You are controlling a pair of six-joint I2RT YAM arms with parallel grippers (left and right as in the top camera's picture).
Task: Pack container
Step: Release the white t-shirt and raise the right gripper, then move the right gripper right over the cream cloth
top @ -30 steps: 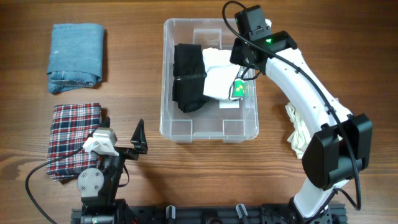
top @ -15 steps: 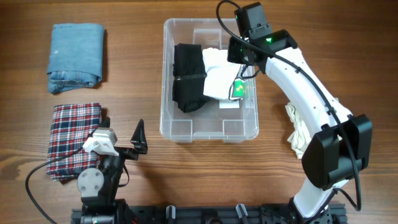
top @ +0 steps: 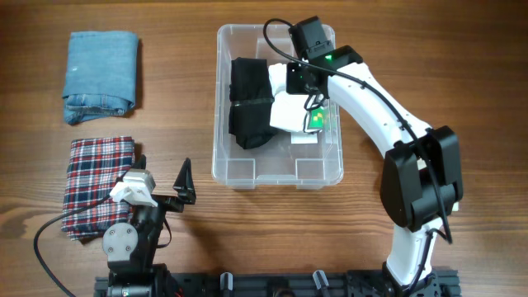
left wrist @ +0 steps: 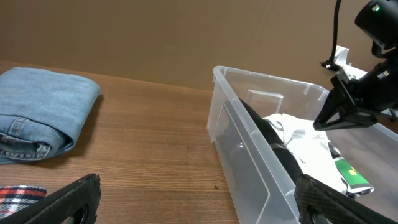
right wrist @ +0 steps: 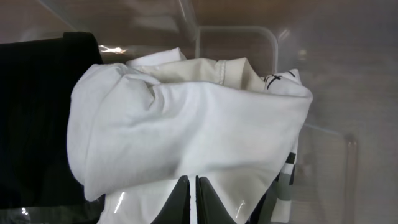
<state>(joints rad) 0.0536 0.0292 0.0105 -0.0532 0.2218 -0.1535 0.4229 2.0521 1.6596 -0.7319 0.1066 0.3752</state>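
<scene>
The clear container (top: pixel 279 177) stands mid-table and holds a folded black garment (top: pixel 250 103) on the left and a white garment (top: pixel 289 109) beside it. My right gripper (right wrist: pixel 193 182) hovers inside the container just over the white garment (right wrist: pixel 186 124), with its jaws shut together and no cloth pinched between them. From the left wrist view that right gripper (left wrist: pixel 318 124) points down at the white garment (left wrist: pixel 298 140). My left gripper (top: pixel 186 188) rests open near the table's front left, apart from the container (left wrist: pixel 249 162).
Folded blue jeans (top: pixel 101 76) lie at the far left. A folded plaid shirt (top: pixel 97 186) lies at the front left beside my left arm. A small green-and-white packet (top: pixel 317 120) sits in the container by its right wall.
My right arm has swung left, further over the container, and its jaws have closed from half open to shut. The left arm has not moved.
</scene>
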